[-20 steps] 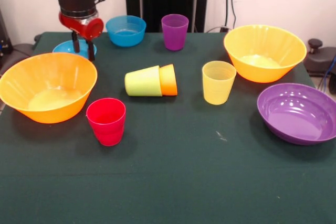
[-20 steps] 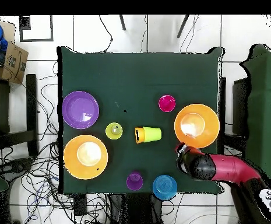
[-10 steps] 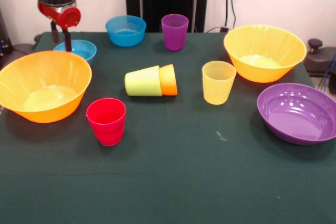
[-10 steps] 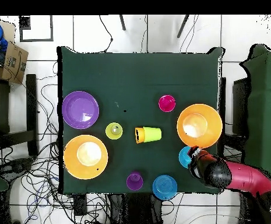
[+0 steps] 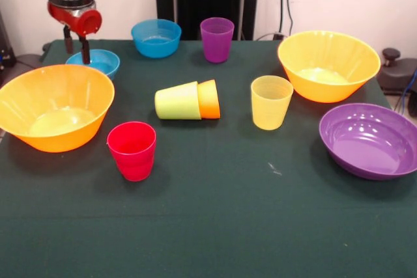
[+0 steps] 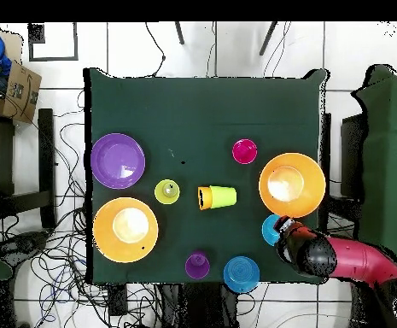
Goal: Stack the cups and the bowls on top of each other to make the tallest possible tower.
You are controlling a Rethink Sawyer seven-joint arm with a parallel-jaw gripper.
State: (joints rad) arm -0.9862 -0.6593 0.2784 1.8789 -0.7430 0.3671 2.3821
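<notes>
My gripper is open and hangs at the far left over the cyan bowl; one finger overlaps the bowl's far rim. In the overhead view the gripper sits at the edge of the cyan bowl. A large orange bowl stands in front of it, with a red cup beside that. A lime green cup lies on its side, nested with an orange cup. The yellow cup and the purple cup are upright. No tower stands.
A deeper blue bowl sits at the back. The second orange bowl and the shallow purple bowl are on the right. The table's left edge runs close to the near orange bowl. Cables lie on the floor.
Over the second my gripper has moved left, from the cyan bowl's right side to its far left rim. The near orange bowl has slid slightly left. Little has moved in the last half second.
</notes>
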